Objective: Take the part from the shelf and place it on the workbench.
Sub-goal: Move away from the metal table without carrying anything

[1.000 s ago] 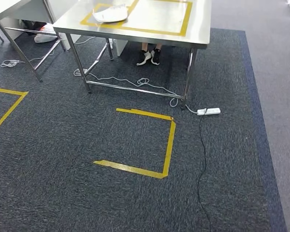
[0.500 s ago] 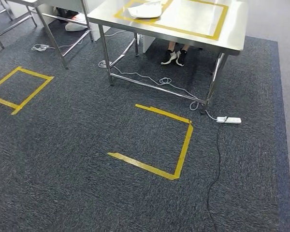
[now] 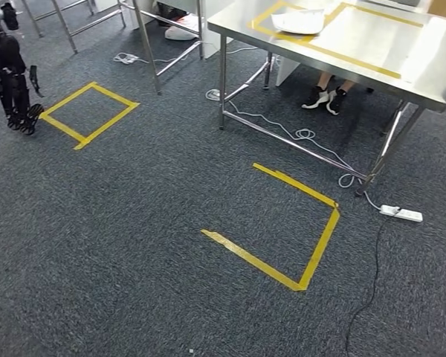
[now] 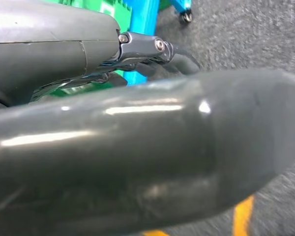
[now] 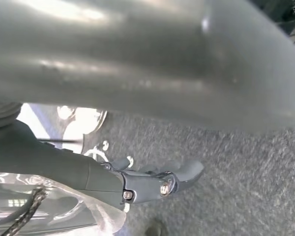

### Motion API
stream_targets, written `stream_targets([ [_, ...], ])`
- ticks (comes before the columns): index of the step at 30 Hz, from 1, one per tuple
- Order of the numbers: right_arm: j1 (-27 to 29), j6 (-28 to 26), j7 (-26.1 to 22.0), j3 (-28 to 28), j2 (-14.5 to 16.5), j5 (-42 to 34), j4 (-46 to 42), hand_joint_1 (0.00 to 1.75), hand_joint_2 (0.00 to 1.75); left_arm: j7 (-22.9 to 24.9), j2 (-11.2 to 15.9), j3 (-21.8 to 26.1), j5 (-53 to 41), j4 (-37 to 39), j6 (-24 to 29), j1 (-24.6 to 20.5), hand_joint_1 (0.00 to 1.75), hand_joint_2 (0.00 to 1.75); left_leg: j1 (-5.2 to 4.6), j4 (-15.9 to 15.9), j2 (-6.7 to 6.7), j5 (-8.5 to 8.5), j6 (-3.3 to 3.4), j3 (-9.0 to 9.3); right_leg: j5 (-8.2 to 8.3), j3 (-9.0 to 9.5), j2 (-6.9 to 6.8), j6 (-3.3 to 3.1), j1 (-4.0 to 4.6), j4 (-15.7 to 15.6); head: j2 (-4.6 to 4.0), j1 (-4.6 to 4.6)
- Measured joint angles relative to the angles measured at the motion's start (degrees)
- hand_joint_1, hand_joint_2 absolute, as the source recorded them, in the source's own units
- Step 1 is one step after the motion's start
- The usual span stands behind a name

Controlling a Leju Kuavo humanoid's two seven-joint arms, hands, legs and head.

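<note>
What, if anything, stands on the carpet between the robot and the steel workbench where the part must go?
Nothing visible stands on the open carpet; only a flat yellow tape outline lies there. Near the workbench legs lie a white cable and a power strip, and a person's shoes sit underneath.

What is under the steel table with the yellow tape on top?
Under the steel table a person's feet in black shoes rest on the carpet, with white cable looped around its lower bar. The tabletop covers the rest of the person.
</note>
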Motion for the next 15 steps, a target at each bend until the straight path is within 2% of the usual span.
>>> stream_targets([
  [1, 0.0, 0.0, 0.0, -0.1, 0.0, 0.0, 0.0, 0.0, 0.0, 0.0, -0.1, 0.0, 0.0, 0.0, 0.0, 0.0, 0.0, 0.0, 0.03, -0.1, -0.81, 0.19, -0.28, -0.22, -0.02, 0.21, -0.37, -0.1, -0.07, -0.6, 0.0, 0.02],
  [2, 0.0, 0.0, 0.0, -0.1, 0.0, 0.0, 0.0, 0.0, 0.0, -0.1, -0.1, 0.0, 0.0, 0.1, 0.1, 0.1, 0.0, 0.0, 0.08, -0.1, -1.11, 0.33, -0.48, -0.37, 0.3, 0.64, -1.09, 0.1, -0.24, -1.3, 0.0, 0.04],
  [3, -0.1, 0.0, 0.0, -0.1, 0.0, 0.0, -0.1, 0.0, 0.0, -0.1, -0.1, 0.0, 0.0, 0.1, 0.2, 0.2, 0.0, 0.0, 0.01, 0.1, -0.48, 0.18, -0.65, -0.54, 0.71, 1.13, -1.82, 0.32, -0.46, -2.0, 0.0, 0.05],
  [4, 0.0, 0.0, 0.0, -0.1, 0.0, 0.0, -0.1, 0.0, 0.0, -0.1, -0.1, 0.0, 0.0, 0.2, 0.3, 0.3, 0.0, 0.0, -0.07, 1.2, 1.0, -0.7, -0.89, -1.01, 1.15, 1.67, -2.69, 0.57, -0.71, -2.8, 0.0, -0.05],
  [6, 0.2, 0.0, 0.0, -0.1, 0.0, 0.0, -0.1, 0.0, 0.0, -0.1, 0.0, 0.0, 0.1, 0.2, 0.4, 0.3, 0.0, 0.0, 0.1, 6.7, 4.63, -4.29, -1.69, -3.52, 1.52, 2.09, -4.69, 0.97, -0.99, -3.6, 0.0, -0.22],
  [7, 0.3, 0.0, 0.1, -0.1, 0.0, 0.0, 0.0, 0.0, 0.0, -0.1, 0.0, 0.0, 0.1, 0.3, 0.5, 0.2, 0.0, 0.0, 0.4, 10.5, 5.65, -6.3, -2.27, -5.25, 1.44, 1.97, -5.8, 1.06, -1.09, -3.7, 0.0, -0.31],
  [8, 0.3, 0.0, 0.1, -0.1, 0.1, 0.0, 0.0, 0.0, 0.0, -0.1, 0.0, 0.0, 0.1, 0.3, 0.5, 0.2, 0.0, 0.0, 0.76, 13.5, 6.07, -7.48, -2.8, -6.57, 1.29, 1.82, -6.86, 1.24, -1.2, -3.6, 0.0, -0.31],
  [9, 0.3, 0.0, 0.1, -0.1, 0.1, 0.0, 0.0, 0.0, 0.0, -0.1, 0.1, 0.0, 0.1, 0.4, 0.6, 0.2, 0.0, 0.0, 1.16, 14.8, 6.32, -7.64, -3.34, -7.04, 1.09, 1.69, -7.86, 1.47, -1.38, -3.6, 0.0, -0.31],
  [10, 0.3, 0.0, 0.1, -0.1, 0.1, 0.0, 0.0, 0.0, 0.0, -0.1, 0.2, 0.0, 0.1, 0.4, 0.6, 0.3, 0.0, 0.0, 1.53, 13.9, 6.57, -6.77, -3.85, -6.41, 0.87, 1.68, -8.72, 1.76, -1.62, -3.4, 0.0, -0.31],
  [11, 0.2, 0.0, 0.1, -0.1, 0.1, 0.0, 0.0, 0.0, 0.0, -0.1, 0.2, 0.0, 0.1, 0.5, 0.6, 0.4, 0.0, 0.0, 1.88, 10.6, 7.11, -5.09, -4.4, -4.57, 0.6, 1.71, -9.53, 2.16, -1.93, -3.2, 0.0, -0.32],
  [12, 0.2, 0.0, 0.1, -0.1, 0.1, 0.0, 0.0, 0.0, 0.0, -0.1, 0.3, 0.0, 0.1, 0.5, 0.6, 0.5, 0.0, 0.0, 2.2, 6.5, 8.3, -3.41, -4.91, -2.26, 0.25, 1.77, -10.27, 2.67, -2.14, -2.8, 0.0, -0.37],
  [13, 0.3, 0.0, 0.1, -0.1, 0.1, 0.0, 0.0, 0.0, 0.0, -0.1, 0.2, 0.0, 0.1, 0.5, 0.6, 0.4, 0.0, 0.0, 2.35, 3.0, 9.36, -2.05, -5.04, -0.35, -0.23, 1.77, -10.93, 3.25, -2.28, -2.2, 0.0, -0.44],
  [14, 0.3, 0.0, 0.1, -0.1, 0.1, 0.0, 0.0, 0.0, 0.0, -0.1, 0.2, 0.0, 0.1, 0.5, 0.7, 0.4, 0.0, 0.0, 2.35, 0.7, 10.14, -1.22, -4.74, 0.95, -0.64, 1.82, -11.51, 3.83, -2.36, -1.7, 0.0, -0.38],
  [15, 0.2, 0.0, 0.1, -0.1, 0.1, 0.0, 0.0, 0.0, 0.0, -0.1, 0.1, 0.0, 0.1, 0.5, 0.7, 0.3, 0.0, 0.0, 2.25, 0.0, 10.5, -1.0, -4.16, 1.29, -0.94, 1.91, -11.97, 4.3, -2.35, -1.4, 0.0, -0.31],
])
